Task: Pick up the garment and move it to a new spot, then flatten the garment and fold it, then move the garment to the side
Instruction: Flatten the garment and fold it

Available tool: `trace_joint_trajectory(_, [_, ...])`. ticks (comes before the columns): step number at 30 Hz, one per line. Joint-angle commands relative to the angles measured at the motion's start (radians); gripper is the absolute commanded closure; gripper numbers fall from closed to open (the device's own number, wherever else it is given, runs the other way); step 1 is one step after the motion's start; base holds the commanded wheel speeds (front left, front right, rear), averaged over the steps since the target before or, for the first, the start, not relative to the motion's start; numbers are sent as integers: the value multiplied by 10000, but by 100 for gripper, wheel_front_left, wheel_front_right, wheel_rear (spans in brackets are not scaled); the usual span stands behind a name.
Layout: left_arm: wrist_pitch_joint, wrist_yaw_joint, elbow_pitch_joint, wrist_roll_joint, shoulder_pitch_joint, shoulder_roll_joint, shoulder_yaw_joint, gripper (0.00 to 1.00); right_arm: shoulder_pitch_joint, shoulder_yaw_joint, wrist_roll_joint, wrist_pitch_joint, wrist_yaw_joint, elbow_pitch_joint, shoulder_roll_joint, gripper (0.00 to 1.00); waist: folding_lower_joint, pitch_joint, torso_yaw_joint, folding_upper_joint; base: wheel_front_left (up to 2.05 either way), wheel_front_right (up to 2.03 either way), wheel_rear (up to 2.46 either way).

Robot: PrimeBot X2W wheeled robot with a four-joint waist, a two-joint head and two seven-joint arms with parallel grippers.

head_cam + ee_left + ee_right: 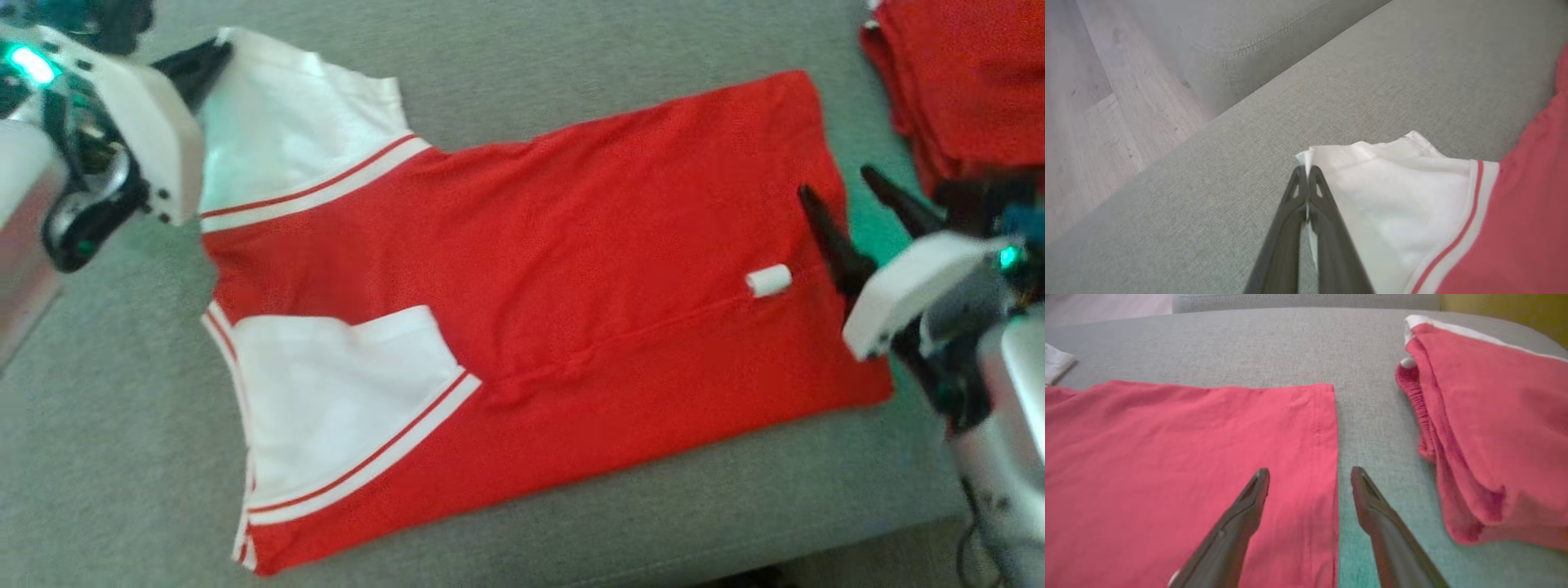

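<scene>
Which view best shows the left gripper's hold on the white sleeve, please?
The left wrist view: left gripper shut on the white sleeve edge. Head view shows that small and blurred; right wrist view, a sleeve corner.

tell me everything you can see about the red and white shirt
The red shirt lies partly folded on the grey cushion: thin soft cloth, white sleeves with red-striped trim, a small white tag near its hem. The left pincer is shut on the far sleeve's corner; the right pincer stands open over the hem edge.

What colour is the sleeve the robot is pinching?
White sleeve, red-striped edge; left wrist view shows it best.
</scene>
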State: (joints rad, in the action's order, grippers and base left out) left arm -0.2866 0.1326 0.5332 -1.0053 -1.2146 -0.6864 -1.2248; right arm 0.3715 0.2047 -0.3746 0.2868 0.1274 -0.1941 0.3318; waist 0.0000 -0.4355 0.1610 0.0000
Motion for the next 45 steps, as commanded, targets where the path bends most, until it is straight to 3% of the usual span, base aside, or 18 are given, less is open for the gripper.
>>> trace_joint_trajectory(1, [132,-19,-193,-32,-624,-245,342,100,200,128,-110,172,33,151,235,0,0,49,-277,0,0,0,0])
trace_joint_trajectory(7, [811,-19,-492,131,-1185,20,-147,100,2014,475,-43,1332,33,-1524,410,0,0,-76,-909,0,0,0,0])
trace_joint_trajectory(15, [1288,-19,-414,128,-1403,216,-468,100,3483,552,429,1467,33,-3521,164,0,0,-89,-1240,0,0,0,0])
trace_joint_trajectory(27, [1183,-19,-299,90,-1111,329,-550,100,4153,754,997,1586,33,-4606,87,2,0,51,-1240,0,0,0,0])
trace_joint_trajectory(31, [1112,-19,-345,137,-1058,391,-552,100,4224,794,1144,1706,33,-4738,95,51,0,59,-1274,0,0,0,0])
trace_joint_trajectory(38, [1061,-19,-385,178,-1000,446,-553,100,4191,715,1504,1811,33,-4799,224,67,0,66,-1297,0,0,0,0])
trace_joint_trajectory(40, [1098,-19,-382,249,-987,435,-553,100,4195,641,1658,1734,33,-4766,261,75,0,65,-1300,0,0,0,0])
trace_joint_trajectory(41, [1128,-19,-378,306,-976,428,-553,100,4185,604,1701,1695,33,-4755,252,82,0,66,-1302,0,0,0,0])
trace_joint_trajectory(42, [1191,-19,-379,403,-982,417,-554,100,4191,554,1747,1614,33,-4729,246,96,0,62,-1306,0,0,0,0])
trace_joint_trajectory(45, [1592,-19,-359,875,-1070,365,-554,100,4253,407,1902,1248,33,-4634,212,100,0,40,-1313,0,0,0,0])
